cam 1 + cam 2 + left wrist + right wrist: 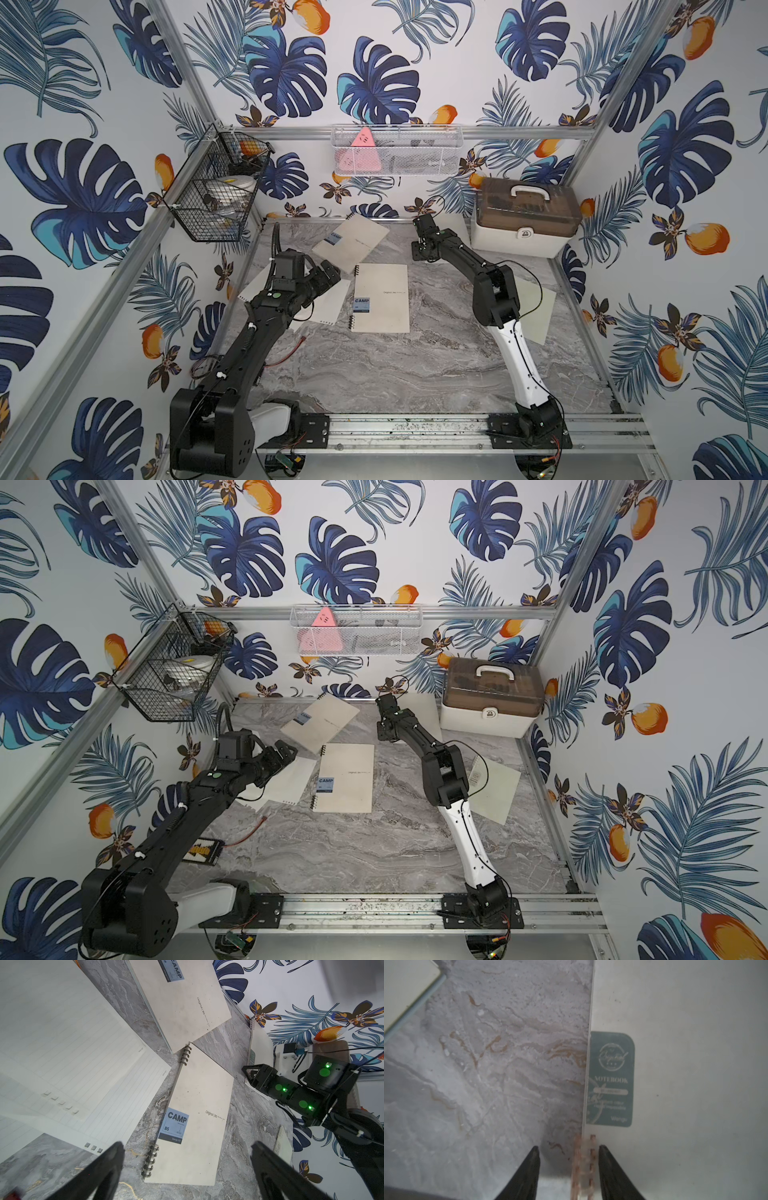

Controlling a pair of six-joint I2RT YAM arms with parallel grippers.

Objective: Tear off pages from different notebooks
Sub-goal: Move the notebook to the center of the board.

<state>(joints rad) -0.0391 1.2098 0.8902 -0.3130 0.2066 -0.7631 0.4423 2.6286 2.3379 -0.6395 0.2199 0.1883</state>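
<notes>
Two cream notebooks with blue CAMP labels lie on the marble table: one in the middle (380, 299) (199, 1105), one further back (351, 243) (182, 1005). A third notebook (685, 1064) with a teal label lies at the back next to the box. Loose lined pages (328, 305) (68, 1047) lie left of the middle notebook. My left gripper (328, 272) (188, 1145) hangs wide open and empty above the pages and the middle notebook's spiral edge. My right gripper (420, 254) (569, 1147) points down, its jaws apart astride the teal notebook's copper spiral (584, 1163), with a gap on one side.
A white box with a brown lid (525, 220) stands at the back right. Another cream notebook (536, 309) lies under the right arm's elbow. A black wire basket (216, 187) and a white mesh basket (397, 149) hang on the walls. A red wire (291, 349) lies front left.
</notes>
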